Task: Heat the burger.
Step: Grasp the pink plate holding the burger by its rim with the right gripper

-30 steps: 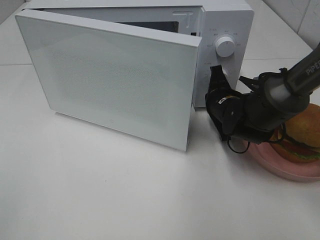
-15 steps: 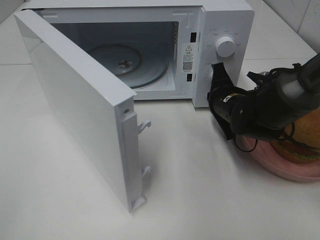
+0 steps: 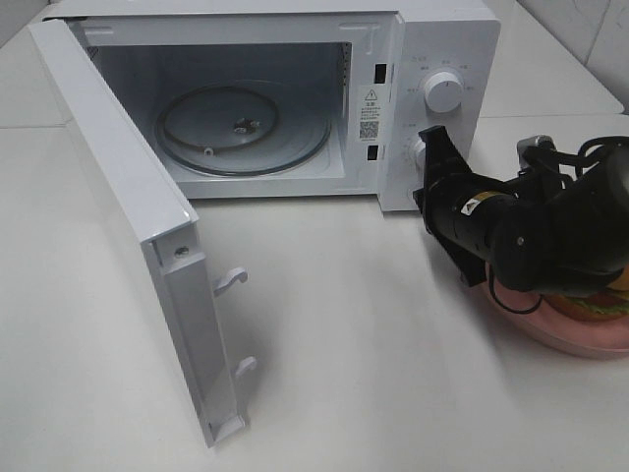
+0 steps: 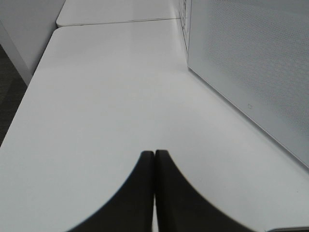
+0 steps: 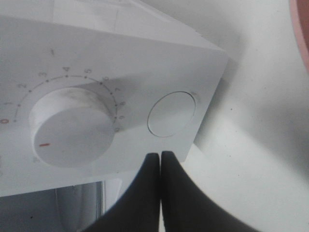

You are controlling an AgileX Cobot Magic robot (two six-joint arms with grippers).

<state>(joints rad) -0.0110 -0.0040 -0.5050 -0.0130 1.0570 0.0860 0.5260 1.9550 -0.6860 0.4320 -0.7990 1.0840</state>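
Holds black right pincer (image 5: 160, 164) clenched, empty, close to white microwave's (image 3: 442, 39) round button (image 5: 172, 113) (door wide open). Shows golden-bun burger (image 3: 604, 307) behind it on round pink plate (image 3: 555, 339). Holds black left pincer (image 4: 154, 162) clenched over white bench (image 4: 96, 96).

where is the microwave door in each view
Exterior high: the microwave door stands wide open, left of the cavity, its edge toward the camera.
Left wrist: its dotted outer face rises beside the shut left gripper.
Right wrist: not in it; only the control panel shows.
Shared landmark: the white table.
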